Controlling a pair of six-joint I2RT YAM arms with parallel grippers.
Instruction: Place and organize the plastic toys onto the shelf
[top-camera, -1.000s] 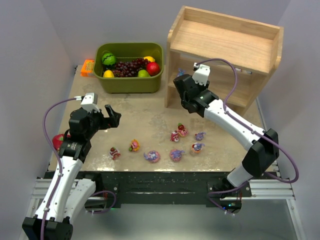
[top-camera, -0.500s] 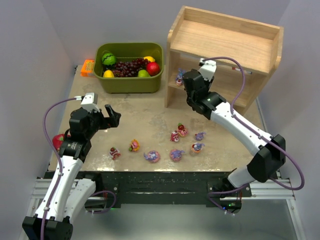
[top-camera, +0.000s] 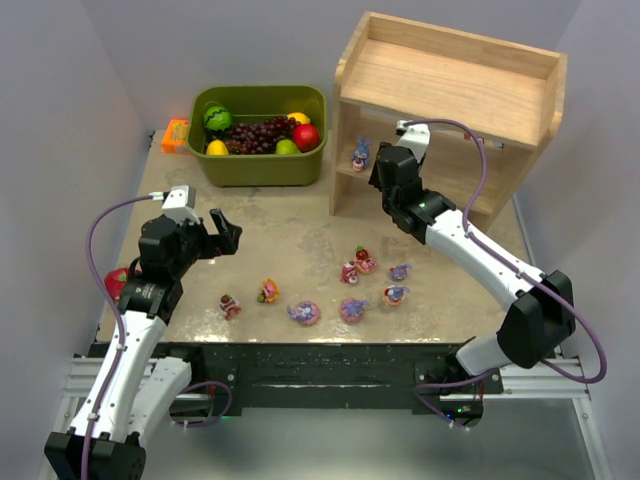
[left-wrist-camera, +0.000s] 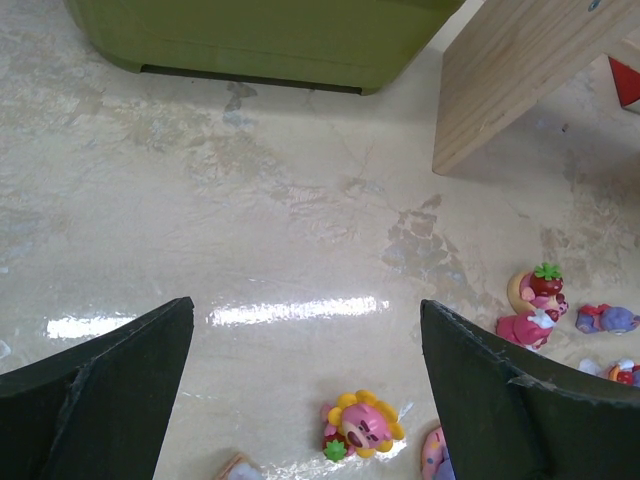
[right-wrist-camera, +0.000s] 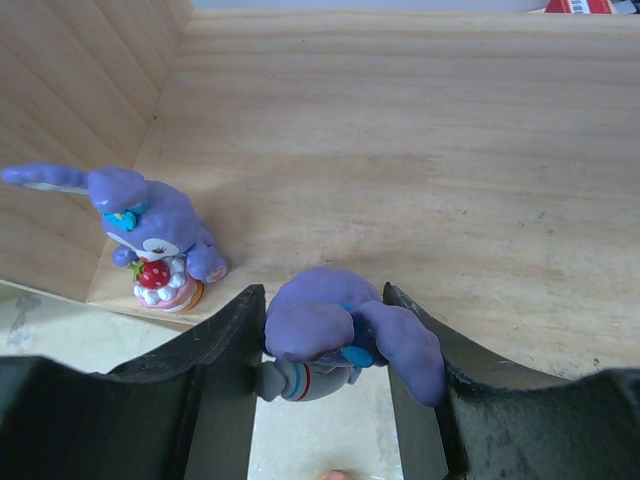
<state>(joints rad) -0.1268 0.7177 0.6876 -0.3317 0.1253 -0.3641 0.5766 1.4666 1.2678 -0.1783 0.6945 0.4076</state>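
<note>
Since the earlier view the right gripper (right-wrist-camera: 322, 340) has moved only slightly at the lower tier of the shelf (top-camera: 450, 75). Nearest, loose toys (top-camera: 304, 313) wait on the table; the left gripper (left-wrist-camera: 305, 320) hangs beside them, fingers spread and empty. Farther, the right gripper is clamped on a purple bunny (right-wrist-camera: 300, 325) at the tier's front edge, near a second bunny (right-wrist-camera: 150, 235) standing in the left corner, probably so the row fills outward

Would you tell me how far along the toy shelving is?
Done: one blue-purple plastic bunny stands in the light wooden shelf's lower corner. In hand: the right tool grips a second purple bunny at that tier's edge. Left: eight small figurines on the table; the left tool hangs open.
</note>
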